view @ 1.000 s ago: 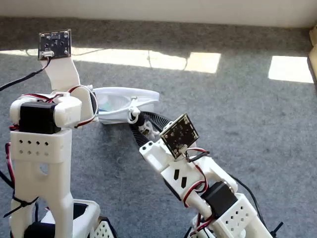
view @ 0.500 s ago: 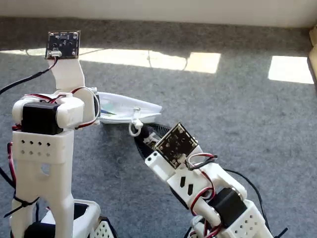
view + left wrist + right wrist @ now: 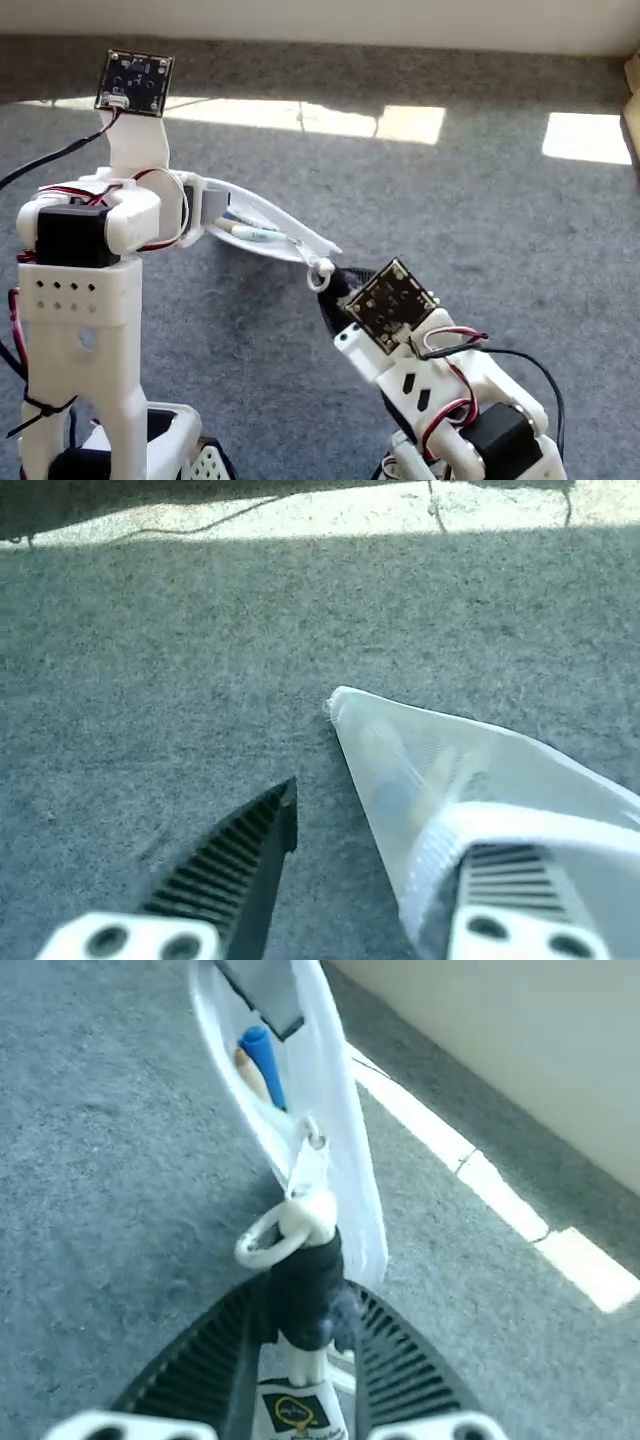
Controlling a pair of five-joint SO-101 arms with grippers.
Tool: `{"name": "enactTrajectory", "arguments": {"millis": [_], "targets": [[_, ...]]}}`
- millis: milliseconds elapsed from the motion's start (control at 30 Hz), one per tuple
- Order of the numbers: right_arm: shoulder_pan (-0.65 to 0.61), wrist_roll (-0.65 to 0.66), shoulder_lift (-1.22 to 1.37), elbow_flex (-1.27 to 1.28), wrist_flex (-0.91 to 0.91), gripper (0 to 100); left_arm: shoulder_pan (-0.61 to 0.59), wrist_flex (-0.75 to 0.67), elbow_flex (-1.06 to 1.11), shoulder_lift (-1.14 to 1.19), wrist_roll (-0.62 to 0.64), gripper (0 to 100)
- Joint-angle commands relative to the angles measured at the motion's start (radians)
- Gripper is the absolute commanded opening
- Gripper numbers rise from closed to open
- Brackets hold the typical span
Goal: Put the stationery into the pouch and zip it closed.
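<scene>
The pouch (image 3: 270,222), white and translucent, is stretched between the two hands over the grey carpeted bench (image 3: 500,250); whether its underside touches the bench cannot be determined. The left hand (image 3: 200,205) is at one end of the pouch. In the left wrist view this hand (image 3: 375,830) is spread wide: the pouch rim (image 3: 450,830) is draped over one finger (image 3: 510,900), while the black ribbed finger (image 3: 235,865) stands apart from the pouch, with bare bench between them. The right hand (image 3: 340,285) is at the opposite end of the pouch, nearer the arm bases. In the right wrist view this hand (image 3: 305,1305) is closed on the black zip pull (image 3: 300,1295), which sits between its two ribbed fingers. A white ring (image 3: 262,1245) hangs from the pull just beyond the fingertips, and the metal slider (image 3: 310,1160) lies on the zip line above it. Beyond the slider the pouch mouth is open. Inside it lies the stationery: a blue pen (image 3: 262,1065) beside a tan item (image 3: 248,1068) whose type cannot be identified. In the high view a pale pen (image 3: 252,232) shows inside the open pouch mouth. Sunlit patches (image 3: 400,125) fall across the far part of the bench.
</scene>
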Motion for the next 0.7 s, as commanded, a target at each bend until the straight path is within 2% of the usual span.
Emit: {"name": "enactTrajectory", "arguments": {"millis": [0,200,400,467,667], "targets": [[0.07,0.009,-0.015,-0.091,0.002,0.5,-0.007,-0.025,-0.022,-0.016,-0.052,26],[0.107,0.011,-0.015,-0.09,0.005,0.5,0.031,-0.117,-0.022,-0.015,-0.141,26],[0.104,0.018,-0.015,-0.091,0.062,0.5,0.14,-0.183,-0.022,-0.013,-0.221,26],[0.104,0.068,-0.015,-0.093,0.104,0.5,0.174,-0.21,-0.022,-0.013,-0.249,26],[0.107,0.118,-0.015,-0.096,0.191,0.5,0.294,-0.276,-0.022,-0.013,-0.261,29]]}}
